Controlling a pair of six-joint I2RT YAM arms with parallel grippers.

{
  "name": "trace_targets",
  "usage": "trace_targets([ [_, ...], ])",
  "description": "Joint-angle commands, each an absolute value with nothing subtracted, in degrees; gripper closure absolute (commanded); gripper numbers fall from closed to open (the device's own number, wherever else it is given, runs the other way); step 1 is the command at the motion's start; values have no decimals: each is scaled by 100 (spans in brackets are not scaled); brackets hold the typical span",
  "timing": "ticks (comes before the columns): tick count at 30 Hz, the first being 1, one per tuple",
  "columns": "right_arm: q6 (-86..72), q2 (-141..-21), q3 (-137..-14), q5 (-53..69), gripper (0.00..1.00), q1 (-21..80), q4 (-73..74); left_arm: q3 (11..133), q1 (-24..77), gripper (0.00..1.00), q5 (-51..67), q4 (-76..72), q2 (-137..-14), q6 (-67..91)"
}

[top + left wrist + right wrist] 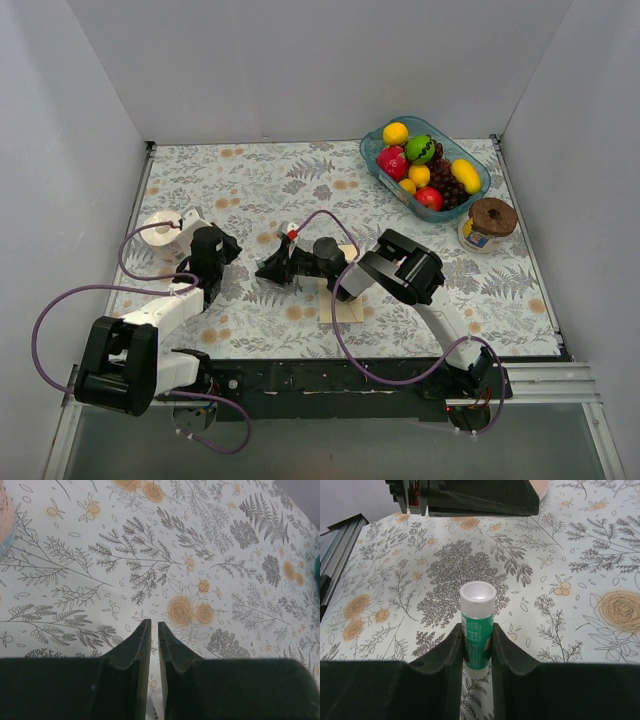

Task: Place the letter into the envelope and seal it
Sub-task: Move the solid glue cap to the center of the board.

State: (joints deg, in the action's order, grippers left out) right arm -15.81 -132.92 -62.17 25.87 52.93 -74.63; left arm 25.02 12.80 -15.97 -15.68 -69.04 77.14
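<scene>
A strip of the pale cream envelope [347, 308] lies flat on the flowered tablecloth, mostly covered by my right arm. The letter is hidden. My right gripper [268, 268] reaches left over the table's middle and is shut on a green glue stick [477, 630], whose white end points up. In the right wrist view the stick fills the gap of the right gripper [477, 632]. My left gripper [228, 245] hovers just left of it. In its own view the left gripper [154, 625] has its jaws almost together, with nothing between them.
A white and pink roll [165, 235] stands beside the left gripper at the table's left. A blue tray of toy fruit [380, 165] sits at the back right, with a brown-lidded jar [488, 222] next to it. White walls close in three sides.
</scene>
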Motion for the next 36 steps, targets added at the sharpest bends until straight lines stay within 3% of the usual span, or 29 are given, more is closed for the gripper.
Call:
trace_targets([
  [1,-1705,-13131,-6100,2707,99,5282,-8499,2303,1354,89,-1626,-1714,-6864,7717],
  [36,-2540,-13017,-6346,3120,99,4966,-9105,1705,1591,84,-1222,-3252,-7233,7523],
])
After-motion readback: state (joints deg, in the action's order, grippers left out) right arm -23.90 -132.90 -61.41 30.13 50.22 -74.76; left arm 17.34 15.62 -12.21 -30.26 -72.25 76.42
